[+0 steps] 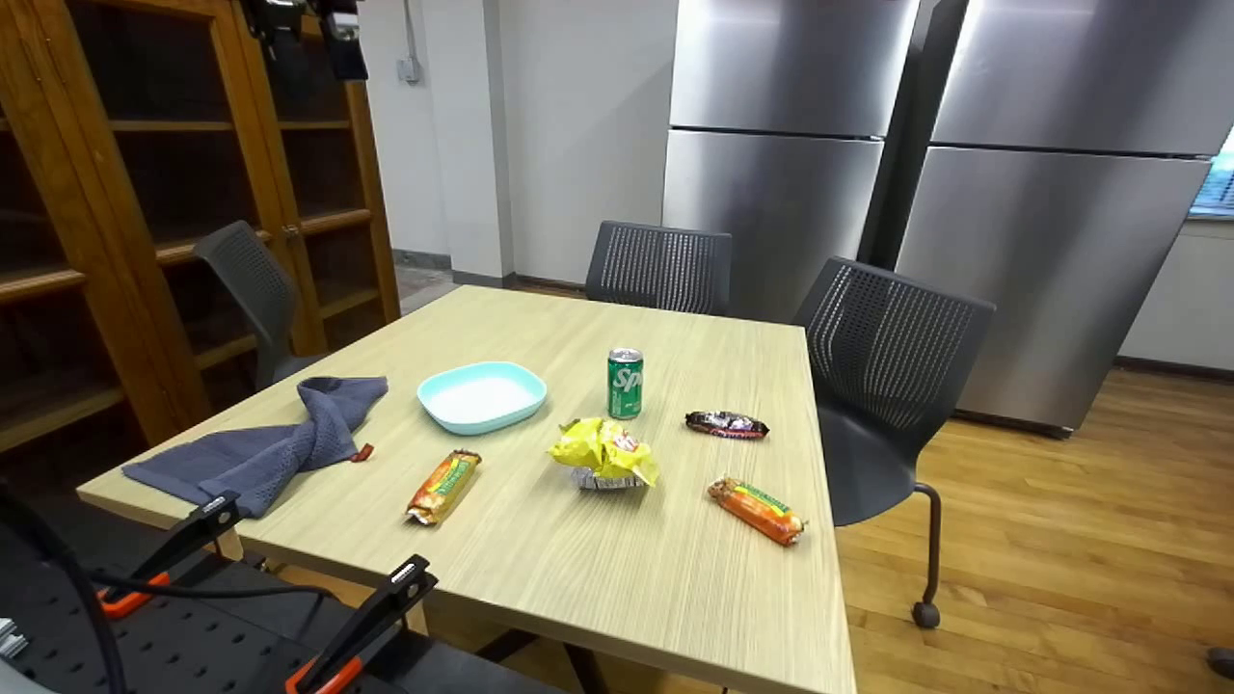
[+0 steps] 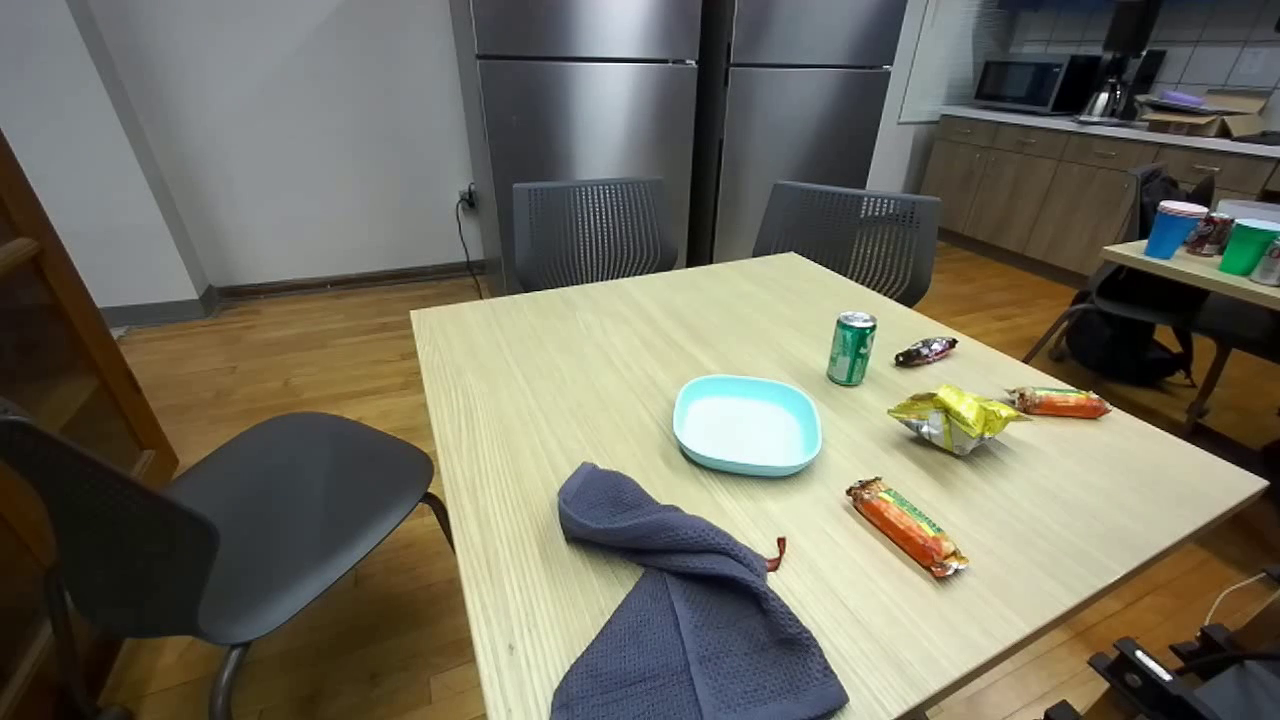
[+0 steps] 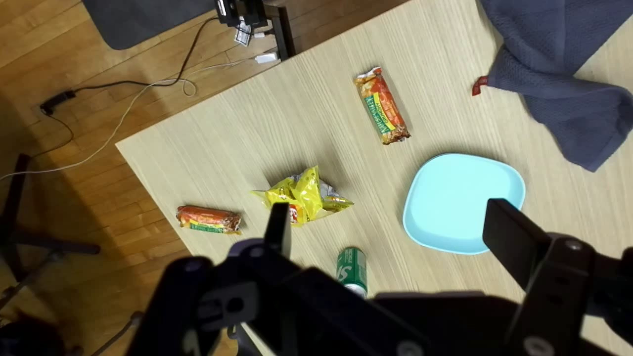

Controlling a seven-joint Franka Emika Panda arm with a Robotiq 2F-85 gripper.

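Claw [image 3: 388, 225] — agape, high above table [image 1: 675, 569]

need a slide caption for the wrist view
Open hand above a pale table: yellow packet, green can, two orange-wrapped bars, turquoise dish and dark blue cloth.

The claw [image 3: 387, 217] hangs high, jaws spread wide

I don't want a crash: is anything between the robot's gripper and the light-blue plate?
Nothing visible is in the way. The open gripper hangs above the table, and the light-blue plate lies uncovered. The green can and yellow bag sit off to one side.
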